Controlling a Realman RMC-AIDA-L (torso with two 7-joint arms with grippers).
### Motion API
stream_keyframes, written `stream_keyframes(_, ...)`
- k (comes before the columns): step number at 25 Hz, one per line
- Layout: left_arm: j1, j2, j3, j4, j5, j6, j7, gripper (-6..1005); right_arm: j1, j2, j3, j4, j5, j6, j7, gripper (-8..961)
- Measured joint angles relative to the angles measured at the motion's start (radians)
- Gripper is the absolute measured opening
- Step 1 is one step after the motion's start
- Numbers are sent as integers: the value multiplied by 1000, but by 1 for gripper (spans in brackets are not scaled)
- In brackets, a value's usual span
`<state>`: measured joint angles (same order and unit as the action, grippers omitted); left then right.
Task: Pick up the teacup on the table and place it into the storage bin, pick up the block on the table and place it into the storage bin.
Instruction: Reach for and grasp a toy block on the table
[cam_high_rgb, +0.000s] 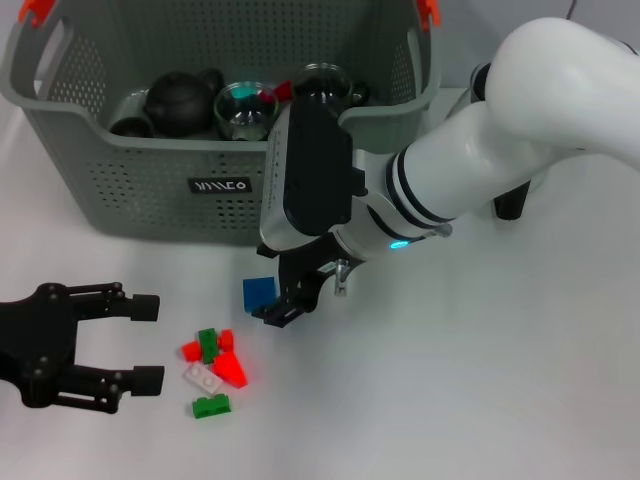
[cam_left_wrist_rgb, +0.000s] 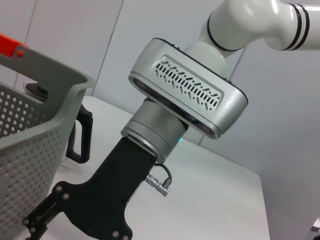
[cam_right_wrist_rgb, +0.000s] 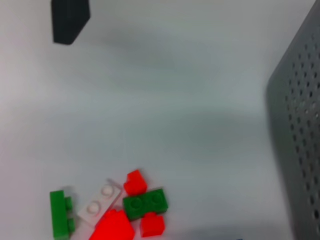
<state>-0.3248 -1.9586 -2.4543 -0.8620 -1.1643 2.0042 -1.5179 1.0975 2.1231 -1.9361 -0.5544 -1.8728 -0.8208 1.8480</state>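
Your right gripper (cam_high_rgb: 283, 303) is hanging low over the worktop (cam_high_rgb: 480, 380), just in front of the storage bin (cam_high_rgb: 150, 180), with its jaws open beside a blue block (cam_high_rgb: 258, 293). Red, green and white blocks (cam_high_rgb: 212, 365) are lying clustered beside it. Your left gripper (cam_high_rgb: 140, 343) is sitting idle near them, jaws spread wide and holding nothing. Glass cups (cam_high_rgb: 246, 108) are sitting inside the bin.

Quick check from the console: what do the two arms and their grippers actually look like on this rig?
The right arm has glossy white rounded links with black joint rings, a silver vented wrist housing, a small cyan light and a short cable plug. The right gripper and left gripper are matte black linkages with blocky fingertips.
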Motion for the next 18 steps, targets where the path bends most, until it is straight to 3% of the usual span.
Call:
stream_keyframes(7, -7, 9, 0, -10, 0, 14, -27, 908, -42, -22, 61, -72, 2, -110, 0, 825)
stream_keyframes(11, -18, 11, 6, -11, 0, 18, -33, 908, -77, -36, 190, -112, -22, -256, -9, 825)
stream_keyframes(18, -50, 17, 90, -47, 0, 19, -49, 909, -134, -62, 497, -186, -73, -659, 2, 824)
